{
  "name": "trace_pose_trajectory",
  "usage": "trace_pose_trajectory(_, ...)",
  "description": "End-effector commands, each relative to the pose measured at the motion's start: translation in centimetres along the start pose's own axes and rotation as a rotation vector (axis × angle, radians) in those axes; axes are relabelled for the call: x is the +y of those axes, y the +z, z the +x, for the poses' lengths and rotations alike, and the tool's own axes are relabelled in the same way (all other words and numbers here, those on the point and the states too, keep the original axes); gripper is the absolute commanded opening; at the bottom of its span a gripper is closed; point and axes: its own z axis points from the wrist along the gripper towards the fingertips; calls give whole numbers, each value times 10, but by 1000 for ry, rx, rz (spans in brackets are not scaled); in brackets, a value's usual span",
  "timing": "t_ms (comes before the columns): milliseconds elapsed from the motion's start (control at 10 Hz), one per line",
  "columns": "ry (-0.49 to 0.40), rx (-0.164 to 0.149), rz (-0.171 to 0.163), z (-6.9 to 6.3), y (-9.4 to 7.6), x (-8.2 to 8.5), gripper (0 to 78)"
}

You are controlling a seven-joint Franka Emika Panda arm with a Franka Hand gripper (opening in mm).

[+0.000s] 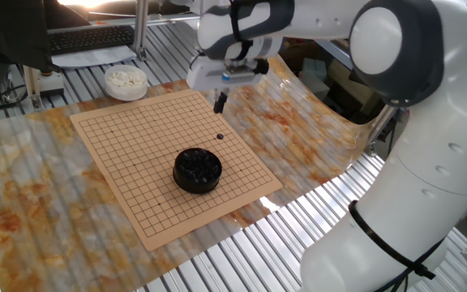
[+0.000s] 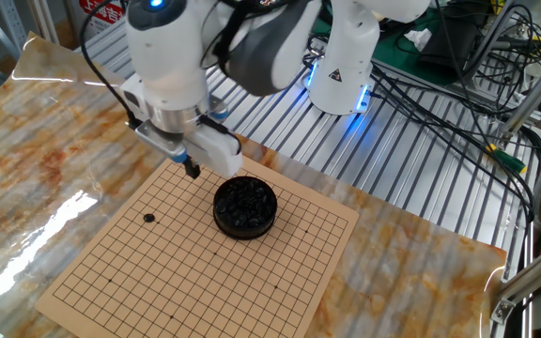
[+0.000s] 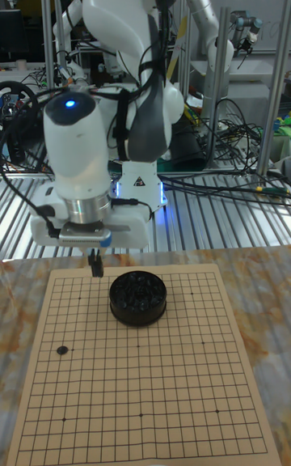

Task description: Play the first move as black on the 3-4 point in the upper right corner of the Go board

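A tiny black stone (image 1: 220, 137) lies on a crossing of the tan Go board (image 1: 128, 154) near one edge; it also shows as the black stone (image 2: 149, 219) and the black stone (image 3: 62, 349). My gripper (image 1: 220, 102) hangs above the board, apart from the stone, its fingers together with nothing visible between them. In the other fixed view the gripper (image 2: 193, 170) sits between the stone and the black bowl, and in the tall view the gripper (image 3: 95, 265) hovers over the board's far edge.
A squat black bowl (image 1: 197, 169) of black stones stands on the board, also seen as the bowl (image 2: 244, 207) and the bowl (image 3: 138, 298). A white bowl of white stones (image 1: 126, 81) sits beyond the board's far edge. Cables lie behind the arm's base.
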Motion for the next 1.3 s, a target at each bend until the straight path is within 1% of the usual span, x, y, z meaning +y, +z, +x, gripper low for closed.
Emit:
trace_pose_trajectory(100, -7, 6, 21, 3, -38, 13, 12)
trace_pose_trajectory(200, 4, 7, 13, 6, -44, 16, 12)
trace_pose_trajectory(300, 12, 4, 14, 10, -47, 18, 12)
trace_pose_trajectory(400, 13, 4, 14, 11, -48, 18, 12)
trace_pose_trajectory(500, 14, -8, 21, 14, -50, 16, 12)
trace_pose_trajectory(600, 7, -12, 33, 14, -50, 16, 12)
trace_pose_trajectory(1300, -9, -11, 50, 14, -50, 15, 12)
